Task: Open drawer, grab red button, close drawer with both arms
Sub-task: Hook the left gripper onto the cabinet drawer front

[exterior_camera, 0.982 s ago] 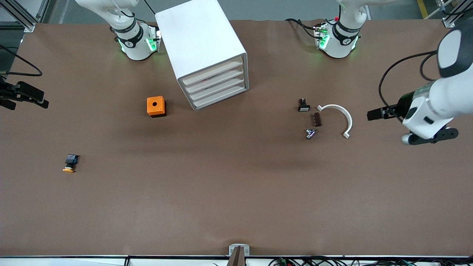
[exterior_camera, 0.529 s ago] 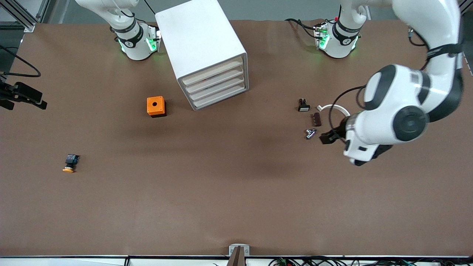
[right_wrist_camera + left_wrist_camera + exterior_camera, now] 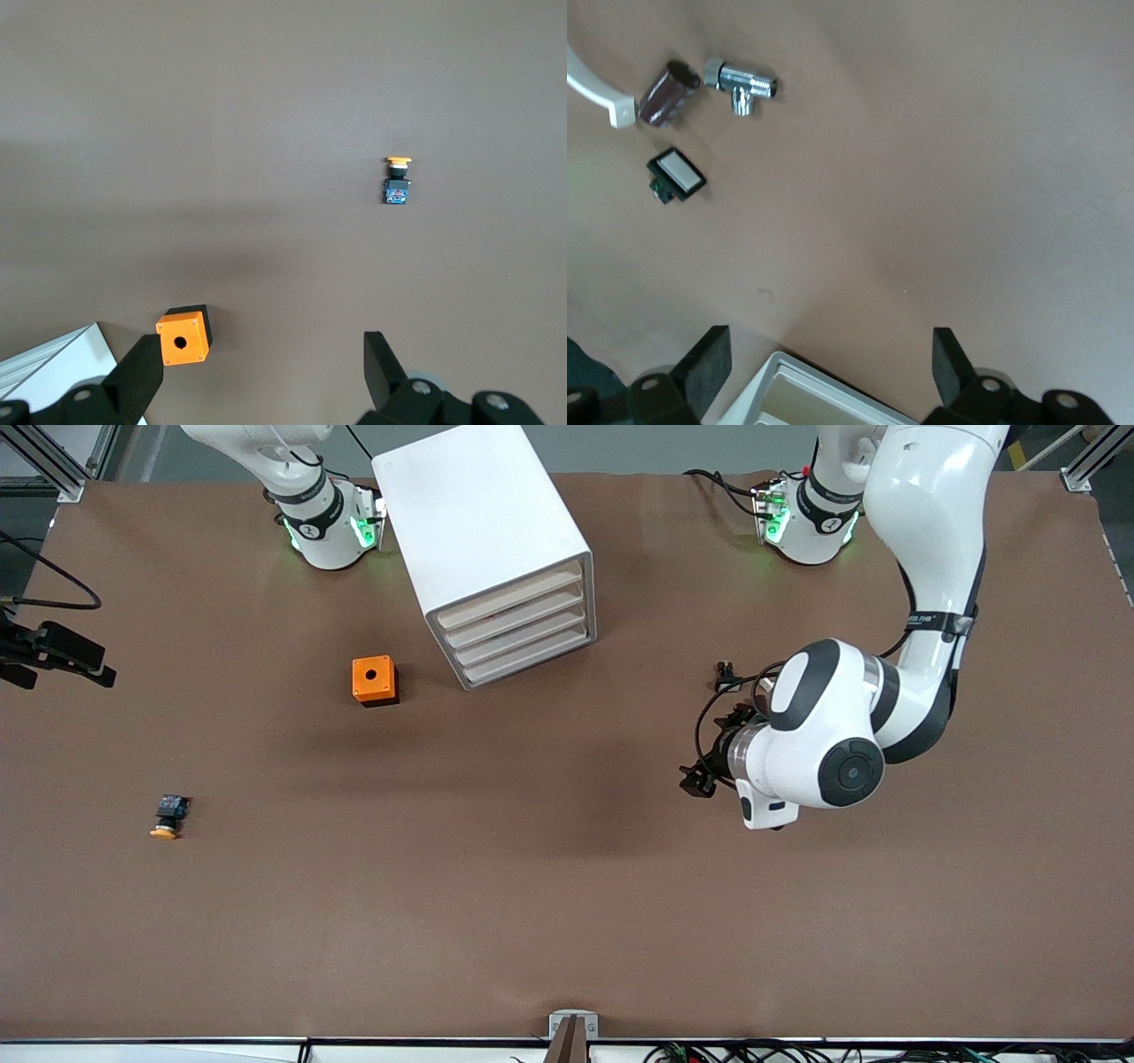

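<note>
left gripper (image 3: 697, 779) spread over table (image 3: 532, 868); drawers (image 3: 516, 629) closed.

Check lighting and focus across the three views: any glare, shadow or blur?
Front view: even light, soft shadow on the table below the left arm, all sharp. Left wrist view: bright sheen on the table, metal fitting sharp. Right wrist view: darker, orange box casts a shadow.

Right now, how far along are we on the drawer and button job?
Nothing looks done: all four drawers of the white cabinet are shut, and no red-capped button shows. In hand: the left gripper, open and empty, is over bare table beside the small parts. The right gripper waits open at its table end. Left: opening, grabbing, closing.
</note>
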`<act>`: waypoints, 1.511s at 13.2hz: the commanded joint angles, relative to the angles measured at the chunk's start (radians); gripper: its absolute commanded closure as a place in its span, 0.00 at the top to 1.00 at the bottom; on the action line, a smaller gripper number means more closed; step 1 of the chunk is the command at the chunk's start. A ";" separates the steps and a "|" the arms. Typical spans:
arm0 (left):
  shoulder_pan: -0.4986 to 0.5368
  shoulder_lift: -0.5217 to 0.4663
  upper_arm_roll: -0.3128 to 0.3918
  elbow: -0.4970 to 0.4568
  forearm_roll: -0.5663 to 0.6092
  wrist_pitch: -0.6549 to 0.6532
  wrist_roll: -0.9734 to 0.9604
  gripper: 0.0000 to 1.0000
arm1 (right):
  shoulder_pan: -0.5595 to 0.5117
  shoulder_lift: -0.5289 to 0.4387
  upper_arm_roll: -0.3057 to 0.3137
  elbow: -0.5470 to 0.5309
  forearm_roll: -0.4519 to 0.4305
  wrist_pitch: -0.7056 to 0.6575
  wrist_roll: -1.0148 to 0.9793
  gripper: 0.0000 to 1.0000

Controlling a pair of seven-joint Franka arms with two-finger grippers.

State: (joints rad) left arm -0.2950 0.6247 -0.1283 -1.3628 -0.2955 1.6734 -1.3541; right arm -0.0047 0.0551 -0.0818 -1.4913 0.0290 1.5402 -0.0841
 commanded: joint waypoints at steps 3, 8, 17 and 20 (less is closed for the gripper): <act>-0.055 0.056 0.007 0.031 -0.075 -0.001 -0.323 1.00 | -0.003 0.000 0.005 0.011 0.005 -0.006 0.014 1.00; -0.108 0.095 0.007 0.022 -0.266 0.011 -0.664 1.00 | -0.001 0.000 0.005 0.011 0.005 -0.003 0.014 1.00; -0.262 0.155 0.006 0.002 -0.496 -0.015 -0.962 0.95 | 0.052 0.008 0.005 0.019 0.006 0.017 0.026 1.00; -0.283 0.176 0.006 0.001 -0.545 -0.116 -0.991 0.71 | 0.066 0.017 0.007 0.020 0.012 0.043 0.027 1.00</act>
State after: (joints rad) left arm -0.5715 0.7876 -0.1302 -1.3669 -0.8081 1.6220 -2.3268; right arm 0.0536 0.0573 -0.0736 -1.4911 0.0290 1.5752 -0.0715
